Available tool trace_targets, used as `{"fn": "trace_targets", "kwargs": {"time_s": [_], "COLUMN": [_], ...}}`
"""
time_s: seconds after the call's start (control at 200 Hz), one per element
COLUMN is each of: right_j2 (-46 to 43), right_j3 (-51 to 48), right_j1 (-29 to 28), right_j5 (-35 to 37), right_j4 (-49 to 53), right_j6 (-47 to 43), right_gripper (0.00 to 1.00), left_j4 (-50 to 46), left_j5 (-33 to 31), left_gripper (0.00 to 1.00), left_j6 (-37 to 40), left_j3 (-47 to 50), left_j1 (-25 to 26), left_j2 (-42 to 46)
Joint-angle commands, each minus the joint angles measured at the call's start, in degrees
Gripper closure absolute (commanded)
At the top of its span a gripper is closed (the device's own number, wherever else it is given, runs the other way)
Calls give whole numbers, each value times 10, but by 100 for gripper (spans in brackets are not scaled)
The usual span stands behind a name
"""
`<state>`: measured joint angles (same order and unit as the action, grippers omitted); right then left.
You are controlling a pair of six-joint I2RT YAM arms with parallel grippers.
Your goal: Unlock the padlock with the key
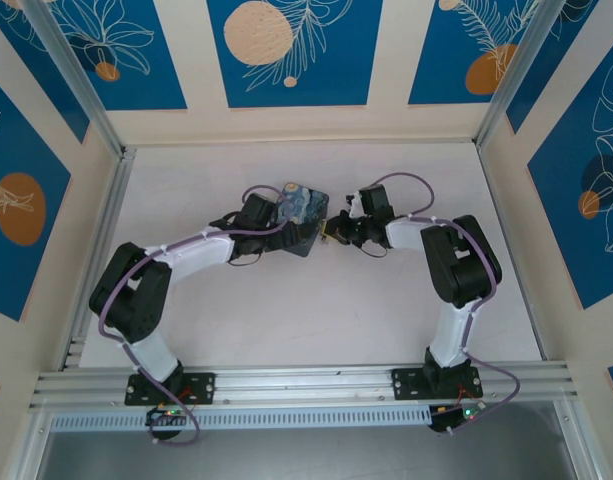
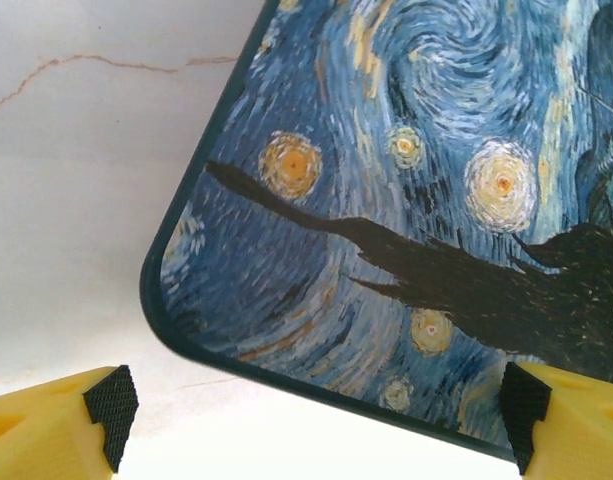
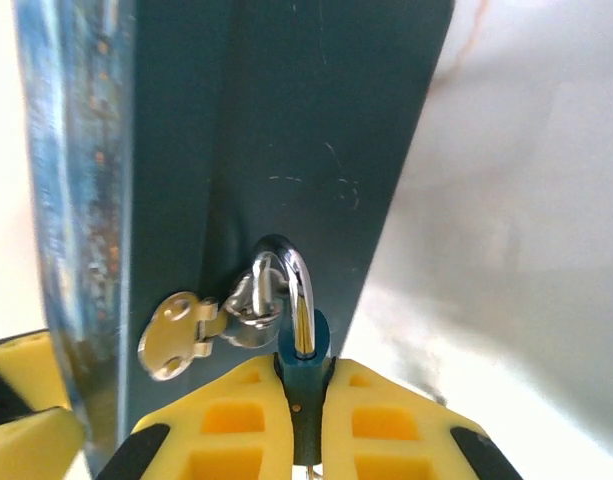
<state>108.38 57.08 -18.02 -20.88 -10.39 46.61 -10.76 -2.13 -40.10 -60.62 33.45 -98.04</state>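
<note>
My right gripper (image 3: pixel 304 405) is shut on the small blue padlock (image 3: pixel 304 350), its yellow fingers (image 3: pixel 226 420) pressing the body from both sides. The silver shackle (image 3: pixel 298 280) passes through a ring on the dark teal side of the painted box (image 3: pixel 286 120). A thin metal glint shows under the lock body at the frame's bottom edge, and I cannot tell whether it is the key. My left gripper (image 2: pixel 318 415) stands open over a rounded corner of the box lid (image 2: pixel 406 200), touching nothing. From above, both grippers meet at the box (image 1: pixel 308 200), left gripper (image 1: pixel 273 214), right gripper (image 1: pixel 338 230).
A gold hasp plate (image 3: pixel 174 338) hangs on the box side beside the shackle. The box lies mid-table on the white tabletop (image 1: pixel 286 310). Aluminium rails (image 1: pixel 96 230) and patterned walls close in the work area on three sides.
</note>
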Motion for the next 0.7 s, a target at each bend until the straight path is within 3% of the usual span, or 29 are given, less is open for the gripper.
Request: {"fn": "trace_targets", "kwargs": {"time_s": [0.0, 0.1, 0.69], "right_j2": [5, 7, -22], "right_j3": [-13, -7, -132], "right_j1": [46, 55, 65], "right_j5": [-74, -111, -86], "right_j4": [-143, -138, -124], "right_j6": [66, 58, 26], "right_gripper": [100, 100, 100], "left_j4": [-89, -87, -98], "left_j5": [-12, -10, -2], "left_gripper": [8, 7, 6], "left_j6": [16, 16, 25], "left_j3": [14, 15, 3], "left_j1": [1, 0, -6], "left_j2": [-32, -33, -9]}}
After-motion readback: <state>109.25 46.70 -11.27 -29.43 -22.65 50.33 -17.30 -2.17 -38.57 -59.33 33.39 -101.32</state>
